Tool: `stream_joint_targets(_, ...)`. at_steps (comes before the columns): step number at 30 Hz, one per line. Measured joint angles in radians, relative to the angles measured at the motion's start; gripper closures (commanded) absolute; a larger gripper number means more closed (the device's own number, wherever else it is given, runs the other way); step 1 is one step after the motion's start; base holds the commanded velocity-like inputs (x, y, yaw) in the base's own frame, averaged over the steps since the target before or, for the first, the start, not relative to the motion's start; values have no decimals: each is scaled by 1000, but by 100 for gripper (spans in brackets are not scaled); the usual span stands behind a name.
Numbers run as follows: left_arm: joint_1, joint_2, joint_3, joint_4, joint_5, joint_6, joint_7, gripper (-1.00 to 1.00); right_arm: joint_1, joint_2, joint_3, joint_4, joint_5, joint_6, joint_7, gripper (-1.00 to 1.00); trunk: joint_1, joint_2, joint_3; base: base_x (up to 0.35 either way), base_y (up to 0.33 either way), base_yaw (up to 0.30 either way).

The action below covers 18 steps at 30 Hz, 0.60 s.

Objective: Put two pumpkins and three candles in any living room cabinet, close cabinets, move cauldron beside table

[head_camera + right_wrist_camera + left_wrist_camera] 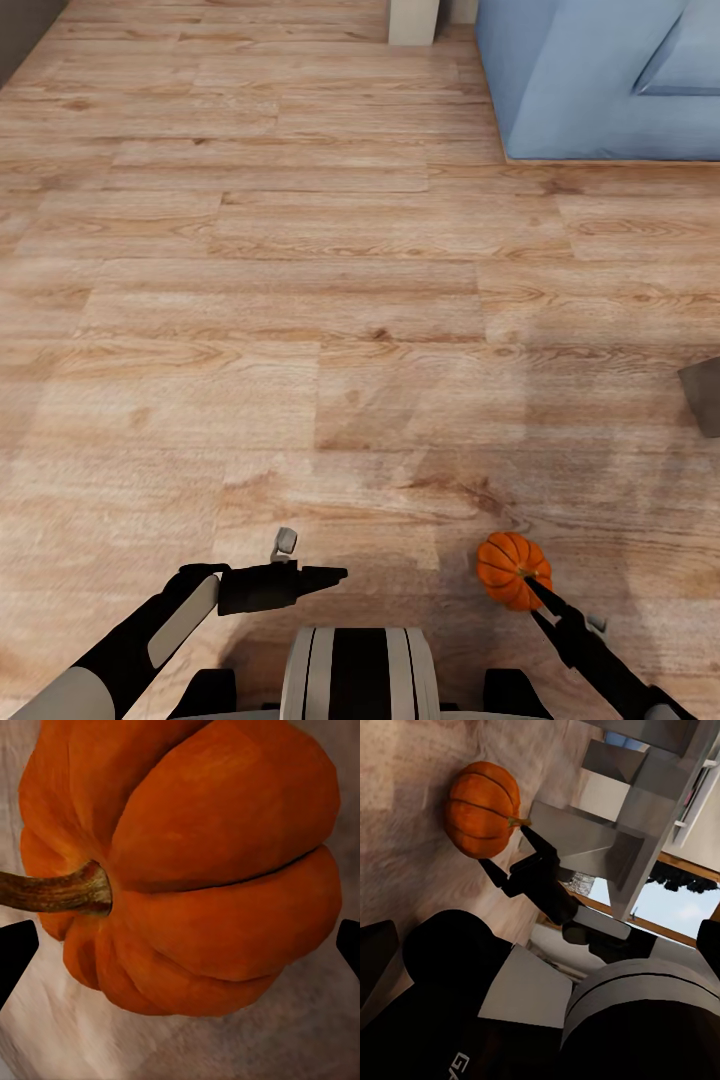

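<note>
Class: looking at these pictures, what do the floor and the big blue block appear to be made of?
The plank floor looks like light wood or wood-look laminate, matte: grain, knots and board seams show. The pale blue block seems to be upholstered furniture, perhaps fabric: soft even colour, no shine, though no weave shows.

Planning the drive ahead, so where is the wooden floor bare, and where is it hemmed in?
The light wooden plank floor lies bare ahead and to the left. At far right stands a blue upholstered sofa, nearer a grey furniture corner. The right gripper holds the round orange ribbed pumpkin.
</note>
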Motion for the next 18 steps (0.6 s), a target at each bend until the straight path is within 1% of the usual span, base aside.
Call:
stream_joint_targets(3, 0, 0, 0, 0, 0, 0, 0, -100, 0, 0, 1, 1, 0, -9, 4, -100, 1, -1, -11, 0, 0, 0)
stream_joint_targets(9, 0, 0, 0, 0, 0, 0, 1, -100, 0, -1, 0, 1, 0, -14, 5, -100, 1, -1, -12, 0, 0, 0)
stream_joint_targets(15, 0, 0, 0, 0, 0, -2, 1, -100, 0, -3, 0, 3, 0, -15, 5, -100, 4, -2, -35, 0, 0, 0)
stream_joint_targets(18, 1, 0, 0, 0, 0, -2, 1, -100, 0, -4, 0, 4, -1, -16, 5, -100, 4, -2, -35, 0, 0, 0)
